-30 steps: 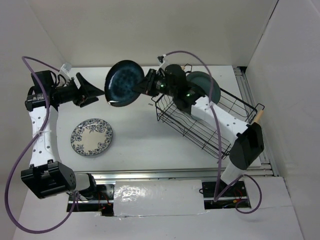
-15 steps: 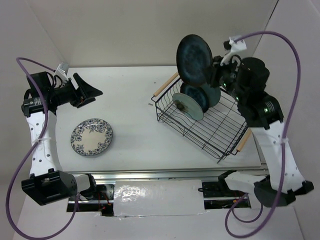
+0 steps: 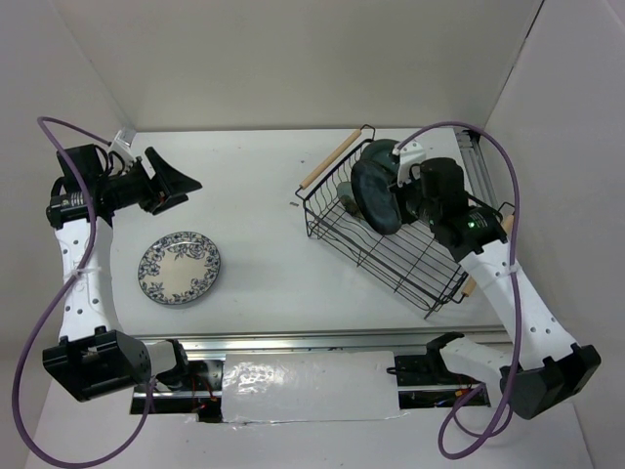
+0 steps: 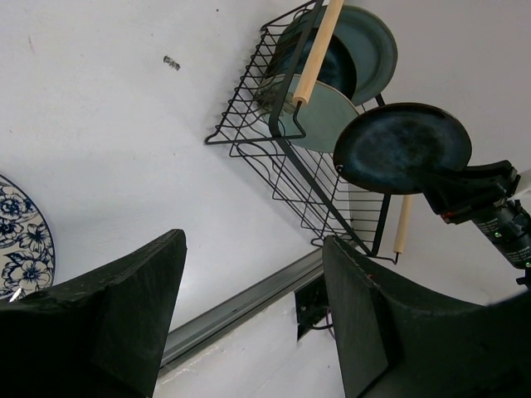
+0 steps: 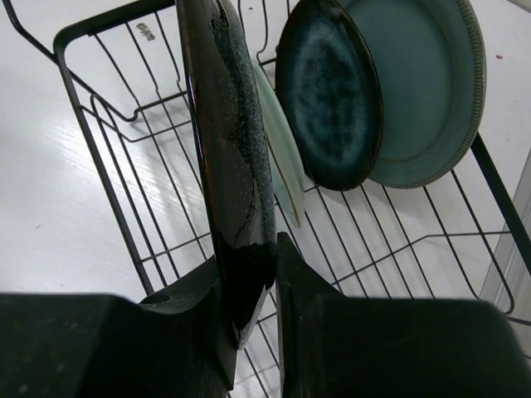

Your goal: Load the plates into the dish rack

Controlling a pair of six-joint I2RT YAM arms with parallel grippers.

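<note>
Status: right pincer [image 5: 249, 278] is pinching the held plate [image 5: 228, 149] by one rim. The plate is glossy dark, on edge, and over the rack [image 3: 391, 262] at about 2 o'clock on the tabletop [image 3: 254, 195]. Three plates stand in the rack: teal plate [image 5: 423, 91] at the 12 o'clock end, a smaller navy plate [image 5: 328, 91] against it, then the mint plate [image 5: 286, 157]. The held plate is just beside the mint one; can't tell if they touch, or if its far edge has reached the base wires. Looks like the step is seating it in the next free slot, with open slots running toward 5 o'clock. To do it clean, I'd keep the plate parallel to the mint plate, line its edge up between two base wires and ease it in. Spread the fingers only once the rack carries the weight. The glaze looks slick, so no twisting in the grip. Any tilt toward 12 o'clock risks knocking the mint plate into the others. Back out along the plate's own plane. Left pincer [image 4: 249, 311] is spread and empty at 10 o'clock. Floral plate [image 3: 179, 268] lies flat at 8 o'clock, well apart from the rack, and likely goes last.
</note>
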